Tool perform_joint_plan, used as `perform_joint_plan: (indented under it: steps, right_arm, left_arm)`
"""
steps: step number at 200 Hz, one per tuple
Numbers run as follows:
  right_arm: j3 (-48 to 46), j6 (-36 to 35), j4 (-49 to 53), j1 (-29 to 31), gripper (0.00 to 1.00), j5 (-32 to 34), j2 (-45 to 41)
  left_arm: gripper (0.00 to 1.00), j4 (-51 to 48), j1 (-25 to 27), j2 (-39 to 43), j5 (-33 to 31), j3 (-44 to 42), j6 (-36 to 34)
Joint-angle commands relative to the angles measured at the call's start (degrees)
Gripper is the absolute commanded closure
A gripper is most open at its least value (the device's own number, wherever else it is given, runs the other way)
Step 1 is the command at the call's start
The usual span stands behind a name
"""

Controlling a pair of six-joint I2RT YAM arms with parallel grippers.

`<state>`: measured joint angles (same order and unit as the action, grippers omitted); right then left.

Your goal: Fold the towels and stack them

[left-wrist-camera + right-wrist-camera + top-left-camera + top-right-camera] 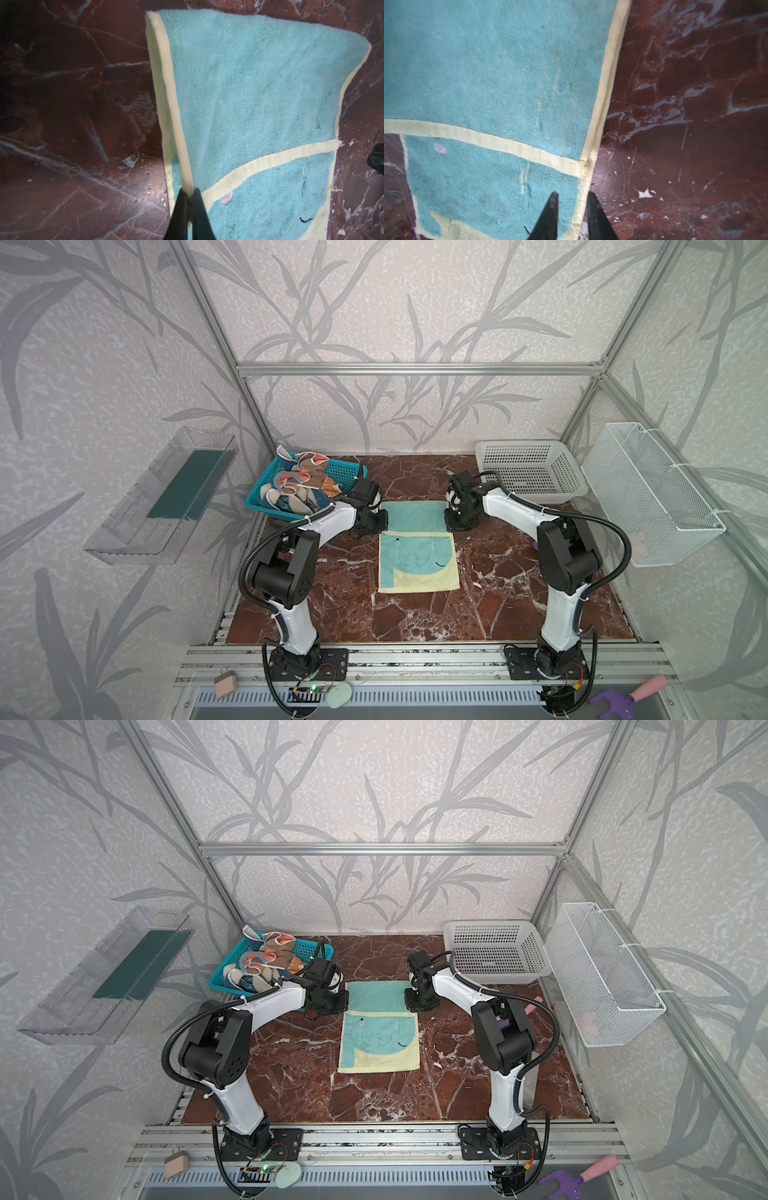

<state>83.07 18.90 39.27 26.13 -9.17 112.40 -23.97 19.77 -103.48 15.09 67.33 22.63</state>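
Two states: my left gripper (pixel 189 192), jaws clamped on the towel (pixel 259 93) hem between them; right gripper (pixel 572 195), jaws apart astride its edge. Risk: my one-sided pull could skew the fold.

Leaf-papered booth around a red marble tabletop (pixel 415 622)
Pale wallpaper (pixel 415 315) with grey leaf sprays covers the back and side walls, framed by aluminium bars (pixel 415 369). The marble is dark red, veined white, evenly lit. In both top views a clear plastic shelf (pixel 124 526) hangs on the left wall, a white wire basket (pixel 648 497) on the right; slotted rails (pixel 415 655) line the near edge
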Motion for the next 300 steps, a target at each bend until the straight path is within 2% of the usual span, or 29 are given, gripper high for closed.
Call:
perform_joint_plan:
  steps: [1,17,35,96,249,261,283,300]
  right_arm:
    - [1.13,1.85,-0.15,-0.30,0.69,-1.25,1.87]
    - [1.20,2.28,-0.14,-0.31,0.62,-0.22,2.39]
    - [1.13,2.68,-0.24,-0.29,0.60,-0.22,2.87]
    - [1.41,2.81,-1.20,-0.33,0.70,-1.11,4.38]
    - [4.87,2.69,1.50,-0.23,0.69,0.72,8.72]
    - [5.15,2.46,1.69,-0.14,0.74,0.64,9.20]
    - [5.21,2.45,1.23,-0.17,0.90,0.20,8.88]
    - [5.22,2.33,1.01,-0.12,0.95,0.24,7.71]
  left_arm:
    - [1.00,-1.80,0.18,1.36,-0.28,-0.62,-0.39]
    - [1.00,-1.81,0.18,1.12,0.05,-0.53,-0.48]
    - [1.00,-1.70,0.23,1.10,0.16,-0.59,-0.48]
    - [1.00,-1.28,0.28,1.02,0.41,-0.98,-0.49]
    - [1.00,-2.18,0.75,1.41,-0.09,-0.71,-0.75]
    - [1.00,-2.40,0.77,1.28,-0.45,-0.62,-0.75]
    - [1.00,-2.66,0.90,1.47,-0.42,-0.53,-0.75]
    - [1.00,-3.17,0.98,1.86,-0.70,-0.29,-0.75]
